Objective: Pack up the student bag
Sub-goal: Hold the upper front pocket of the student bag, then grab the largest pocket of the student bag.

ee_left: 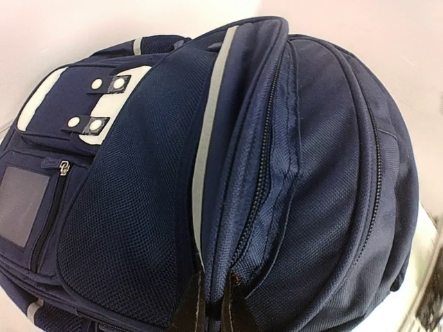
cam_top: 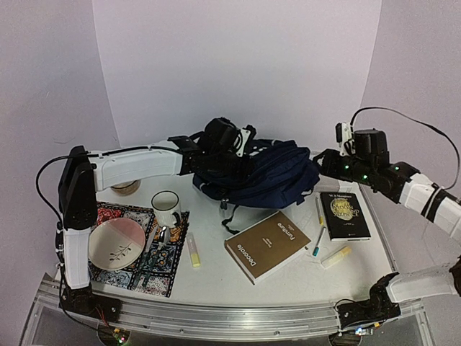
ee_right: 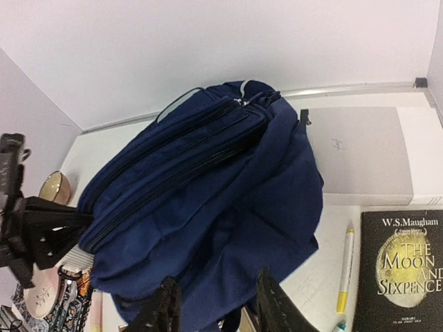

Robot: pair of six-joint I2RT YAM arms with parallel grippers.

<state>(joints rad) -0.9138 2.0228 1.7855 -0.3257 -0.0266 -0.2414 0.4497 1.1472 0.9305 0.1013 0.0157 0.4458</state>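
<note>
1 student bag (cam_top: 277,176) lies at the bench's (cam_top: 216,277) back middle. Left claw (ee_left: 211,308) is clamped on its seam; right claw (ee_right: 216,280) is parted, empty, by the bag. In front: 2 books (brown book (cam_top: 266,245), black book (cam_top: 344,215)), 1 mug (cam_top: 165,207), 1 plate (cam_top: 115,244).

Thin pale grey stripe trim, white patches and grey-blue square panel on large dark navy fabric backpack (cam_top: 270,176). White lettering on brown rectangular book (cam_top: 268,245). Gold moon and title on black paperback book (cam_top: 344,215). Red, teal and white tile pattern on dark rectangular placemat (cam_top: 162,277). Dark leaf sprig on round pink-and-white plate (cam_top: 115,244).
</note>
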